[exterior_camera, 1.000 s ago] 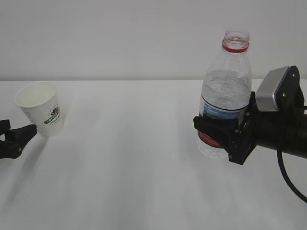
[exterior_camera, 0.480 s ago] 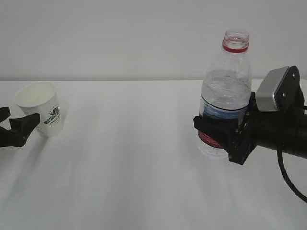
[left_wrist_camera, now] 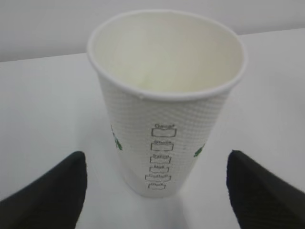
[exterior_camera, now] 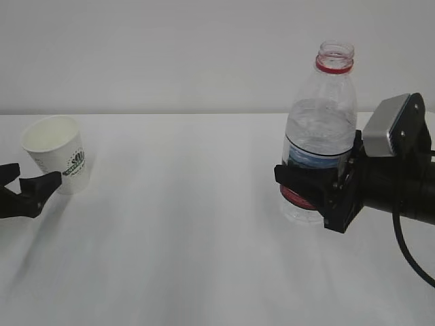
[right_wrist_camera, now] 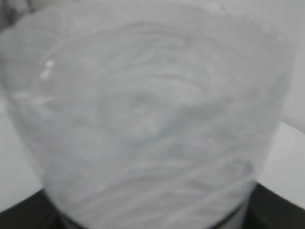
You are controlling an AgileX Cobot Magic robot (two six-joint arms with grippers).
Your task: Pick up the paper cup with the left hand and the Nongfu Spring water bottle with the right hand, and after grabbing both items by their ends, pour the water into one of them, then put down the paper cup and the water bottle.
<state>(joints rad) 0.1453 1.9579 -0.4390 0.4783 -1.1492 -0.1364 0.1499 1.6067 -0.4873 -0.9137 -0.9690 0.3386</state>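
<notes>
My left hand (exterior_camera: 17,190) is spread wide, fingers clear either side of the paper cup (exterior_camera: 58,161), standing upright at nine o'clock on the bench (exterior_camera: 183,224). My right hand (exterior_camera: 319,193) clamps the water bottle (exterior_camera: 319,129) low at three o'clock, keeping it upright.

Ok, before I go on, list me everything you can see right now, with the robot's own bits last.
Paper cup: one, white with green logo, upright on the table's left side, nothing visible inside.
Water bottle: one, clear, red neck ring, red label, no cap, right side.
Table: one, white.
Wall: one, pale grey, behind the table.
Left claw: one, black, open, fingers either side of the cup, not touching.
Right claw: one, black, shut on the water bottle's lower half.
</notes>
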